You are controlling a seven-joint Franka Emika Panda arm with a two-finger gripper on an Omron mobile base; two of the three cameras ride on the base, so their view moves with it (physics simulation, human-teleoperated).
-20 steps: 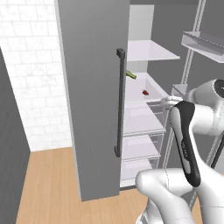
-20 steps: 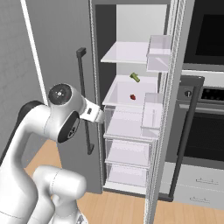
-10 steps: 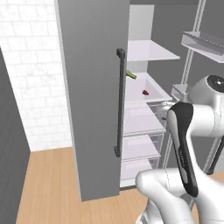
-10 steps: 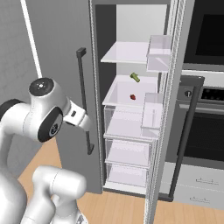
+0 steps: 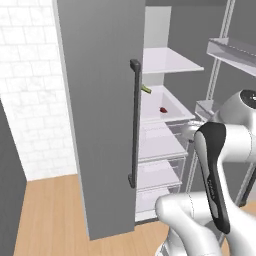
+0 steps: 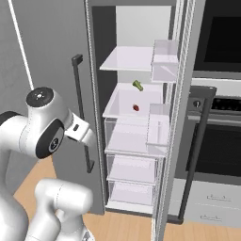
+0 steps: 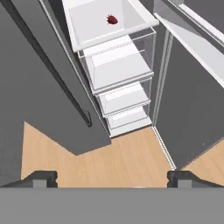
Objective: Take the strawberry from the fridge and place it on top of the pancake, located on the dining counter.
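Gripper (image 7: 109,177): your fingers stand wide apart, grasping nothing.
Strawberry (image 7: 112,19): far ahead of your hand, on the open fridge (image 7: 109,57) shelf.
Green piece (image 6: 138,85): base views show it behind the strawberry (image 6: 136,108).

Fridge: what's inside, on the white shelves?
In the tall grey fridge, a tiny red strawberry and a small green vegetable piece lie on one white shelf. The clear drawers below look empty; the closed door hides the left section.
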